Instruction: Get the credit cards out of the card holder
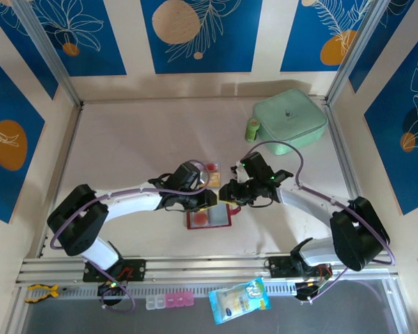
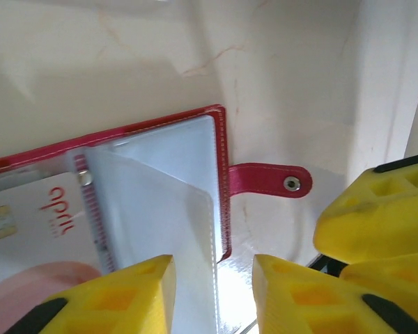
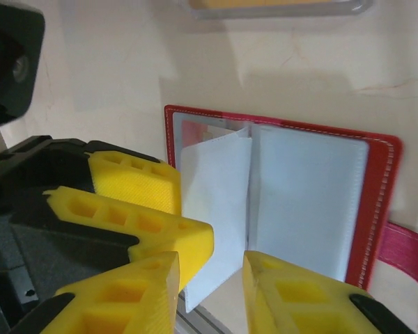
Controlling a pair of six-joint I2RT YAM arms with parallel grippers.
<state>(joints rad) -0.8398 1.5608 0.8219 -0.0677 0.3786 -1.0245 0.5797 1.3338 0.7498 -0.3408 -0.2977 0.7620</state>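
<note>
Red card holder [image 1: 209, 218] lies open near the bench's [image 1: 125, 139] front edge, a whitish card [image 2: 35, 216] seemingly inside. The left gripper [image 2: 214, 278] and right gripper [image 3: 212, 278] flank it, jaws apart.

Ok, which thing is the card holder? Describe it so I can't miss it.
Look at the middle of the pale table, a little toward the near edge. The card holder lies there, opened up. It is red, with clear pockets and a snap strap, unlike the bigger mint-green case in the far right corner.
</note>
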